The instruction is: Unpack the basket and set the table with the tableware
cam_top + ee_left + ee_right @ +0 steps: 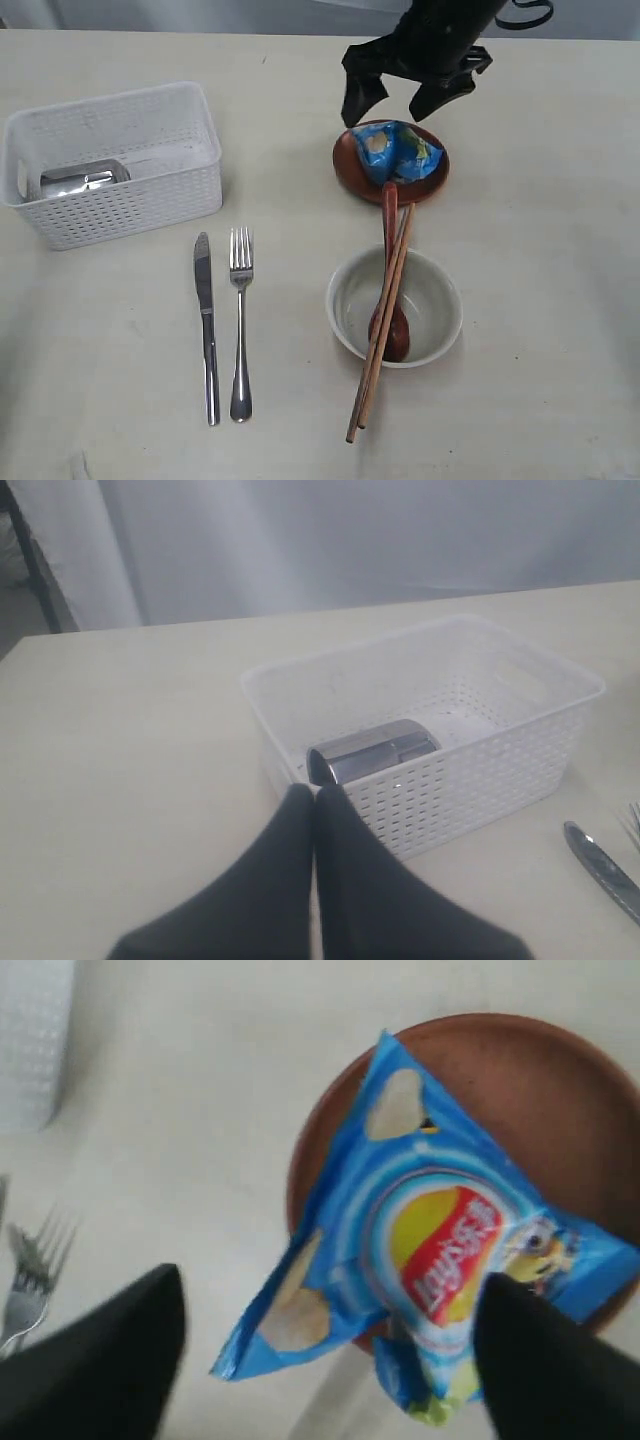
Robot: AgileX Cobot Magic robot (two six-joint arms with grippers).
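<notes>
- 1 white basket (120,190), upper left of the frame
- 1 steel cup (82,178), lying on its side in that basket
- 1 knife (206,320), lower left-ish
- 1 fork (240,320), just right of the knife
- 1 brown plate (348,160), upper middle
- 1 blue chip bag (398,150), sitting on the plate
- 1 pale bowl (435,300), lower middle
- 1 wooden spoon (389,215), its scoop end in the bowl
- 2 chopsticks (372,360), a pair, laid across the bowl

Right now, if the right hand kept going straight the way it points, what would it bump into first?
Most likely the blue chip bag lying on the brown plate. The right hand hangs open above the bag, though how far above is unclear.
</notes>
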